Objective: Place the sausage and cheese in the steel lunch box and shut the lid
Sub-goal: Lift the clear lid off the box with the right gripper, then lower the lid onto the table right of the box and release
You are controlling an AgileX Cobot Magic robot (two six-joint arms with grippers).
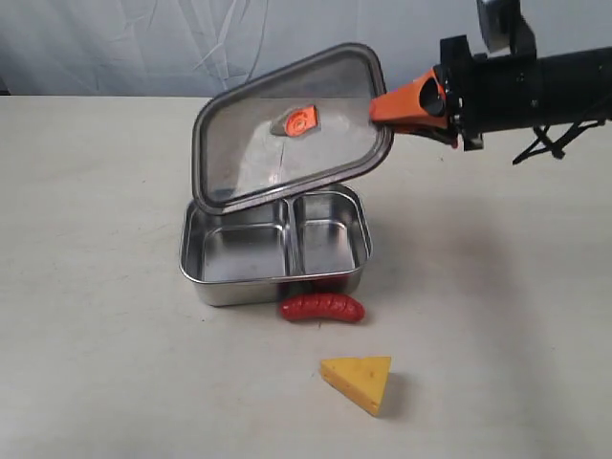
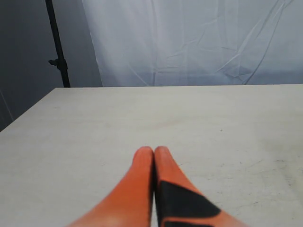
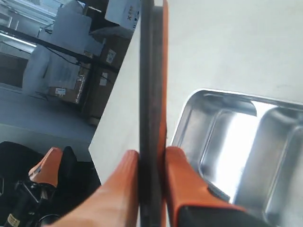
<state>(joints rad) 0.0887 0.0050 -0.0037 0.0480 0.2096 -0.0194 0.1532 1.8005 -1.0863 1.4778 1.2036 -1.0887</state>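
The right gripper (image 1: 381, 112) pinches the lid (image 1: 277, 143) and holds it tilted above the steel lunch box (image 1: 273, 285). The left gripper (image 2: 154, 152) is squeezed together, empty.

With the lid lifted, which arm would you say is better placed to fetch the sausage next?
Probably the left. The right gripper is shut on the lid, holding it tilted over the steel lunch box. The left gripper is shut on nothing above the table, so it is free for the sausage.
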